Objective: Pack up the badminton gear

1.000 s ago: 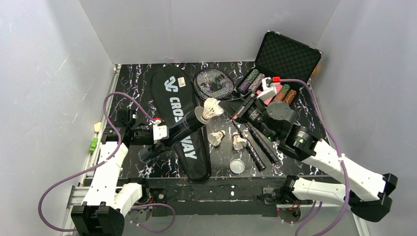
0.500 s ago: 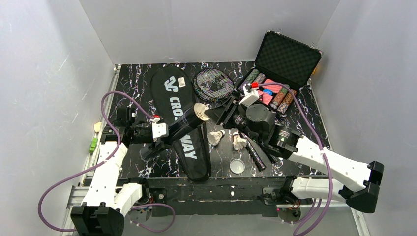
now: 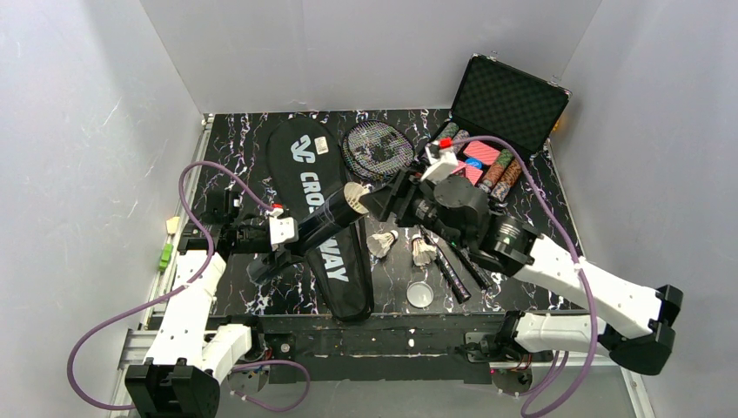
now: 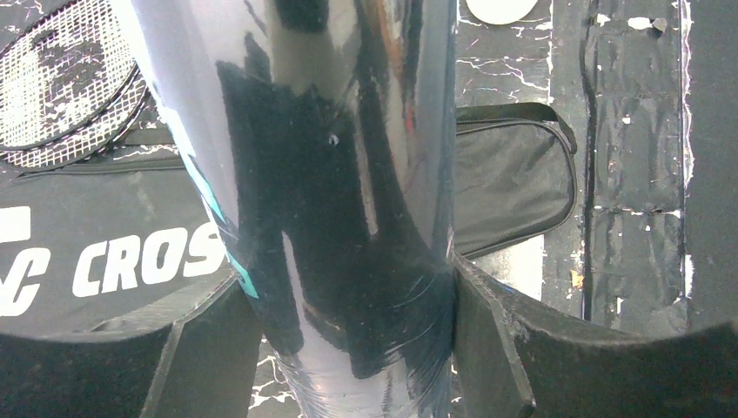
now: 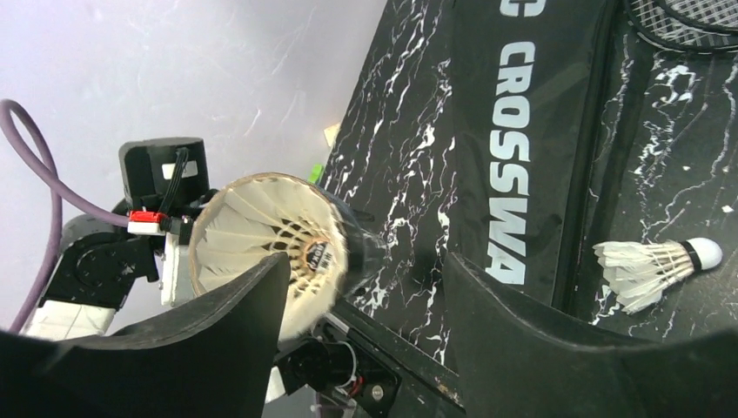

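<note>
Left claw [image 3: 289,233] clamped on tube [image 3: 326,219]. Tube tilted, raised over bag [image 3: 309,165], mouth toward right arm. Shuttle [image 5: 270,231] sits in tube mouth, feathers showing. Right claw [image 3: 380,202] wide, holding nothing, just off the tube mouth. Bag flat on table [image 3: 235,148]. Loose shuttle A [image 3: 383,243] just right of bag. Loose shuttle B [image 3: 424,252] beside handles of 2 rackets [image 3: 377,148]; racket heads at back, next to bag. Lid [image 3: 419,294] near front edge
</note>
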### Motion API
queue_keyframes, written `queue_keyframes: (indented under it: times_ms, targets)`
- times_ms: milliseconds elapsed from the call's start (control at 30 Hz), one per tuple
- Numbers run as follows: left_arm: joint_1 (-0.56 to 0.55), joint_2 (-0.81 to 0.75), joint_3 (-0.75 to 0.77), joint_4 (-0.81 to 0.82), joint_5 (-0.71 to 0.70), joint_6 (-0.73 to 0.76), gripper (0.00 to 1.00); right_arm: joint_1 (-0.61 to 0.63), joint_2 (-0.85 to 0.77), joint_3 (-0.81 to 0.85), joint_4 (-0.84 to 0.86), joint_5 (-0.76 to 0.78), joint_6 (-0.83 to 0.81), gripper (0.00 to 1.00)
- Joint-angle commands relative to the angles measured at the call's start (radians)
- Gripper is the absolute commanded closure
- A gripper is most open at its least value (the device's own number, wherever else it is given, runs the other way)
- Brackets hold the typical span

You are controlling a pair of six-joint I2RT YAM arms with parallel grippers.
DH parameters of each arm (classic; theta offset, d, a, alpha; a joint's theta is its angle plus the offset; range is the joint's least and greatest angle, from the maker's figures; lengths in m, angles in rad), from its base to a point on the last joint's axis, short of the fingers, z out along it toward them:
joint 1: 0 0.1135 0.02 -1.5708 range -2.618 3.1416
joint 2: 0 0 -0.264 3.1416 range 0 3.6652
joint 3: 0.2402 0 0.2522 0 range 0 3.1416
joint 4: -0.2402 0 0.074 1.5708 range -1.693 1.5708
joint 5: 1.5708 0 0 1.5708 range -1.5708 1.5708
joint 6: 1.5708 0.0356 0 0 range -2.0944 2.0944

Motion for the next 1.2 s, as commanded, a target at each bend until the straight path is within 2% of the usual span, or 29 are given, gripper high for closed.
queue_keyframes:
  times_ms: [0, 133, 233, 433, 633, 700, 900, 1167]
  targets:
    - [-0.003, -0.006, 0.031, 0.015, 0.042, 0.001, 1.0, 0.007, 0.087, 0.14, -0.1, -0.08, -0.047, 0.24]
    - [-0.003, -0.017, -0.004, 0.018, 0.008, -0.027, 1.0, 0.007, 0.013, 0.14, -0.143, 0.003, -0.078, 0.2]
    - [-0.003, -0.036, -0.049, 0.036, -0.015, -0.04, 1.0, 0.007, -0.051, 0.126, -0.235, 0.098, -0.101, 0.17]
    - [-0.001, -0.058, -0.123, 0.15, -0.094, -0.122, 0.99, 0.007, -0.118, -0.04, -0.347, 0.183, -0.108, 0.15]
    - [0.016, -0.03, -0.15, 0.183, -0.173, -0.115, 1.0, 0.013, 0.051, -0.153, -0.393, 0.222, -0.09, 0.16]
    - [0.076, -0.021, -0.154, 0.172, -0.173, -0.091, 1.0, 0.034, 0.115, -0.174, -0.349, 0.25, -0.11, 0.18]
    - [0.169, 0.025, -0.126, 0.101, -0.167, 0.004, 1.0, 0.099, 0.315, -0.142, -0.254, 0.35, -0.187, 0.21]
    - [0.189, 0.018, -0.122, 0.082, -0.138, 0.03, 1.0, 0.111, 0.505, -0.1, -0.115, 0.373, -0.225, 0.28]
